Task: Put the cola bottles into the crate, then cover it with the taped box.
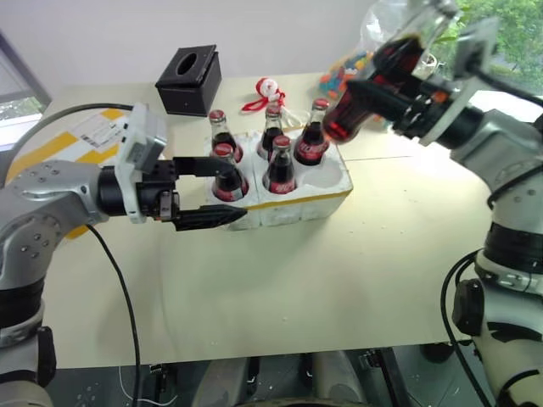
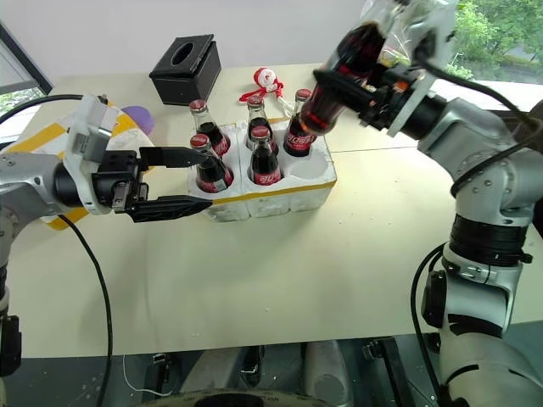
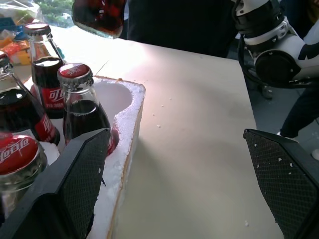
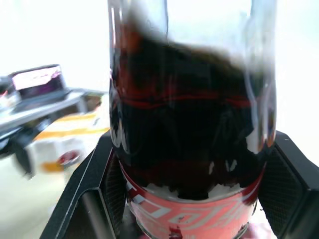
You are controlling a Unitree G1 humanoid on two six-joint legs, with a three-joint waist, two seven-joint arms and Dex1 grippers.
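We see the right tool [image 2: 361, 80] clamped around a cola bottle [image 2: 339, 72], which it holds tilted in the air above the far right part of the crate [image 2: 288, 193]; in the right wrist view the bottle [image 4: 192, 124] sits between the two black fingers [image 4: 94, 199]. The left tool [image 1: 216, 191] stands wide, holding nothing, at the near left corner of the crate, one finger beside the nearest bottle [image 1: 226, 174] and the other in front of the foam edge. The white foam crate lies in the middle of the pale surface [image 1: 339, 271] and carries five upright bottles with red caps; the well at its near right corner [image 1: 327, 178] is unfilled. The yellow-taped box [image 1: 81, 136] lies at the far left, partly behind the left arm. Farther back we see a black tissue box [image 1: 188, 80], a small red and white toy [image 1: 265, 91] just beyond the crate, and a clear bag of colourful toy bricks [image 1: 344, 72] to the right, behind the held bottle.
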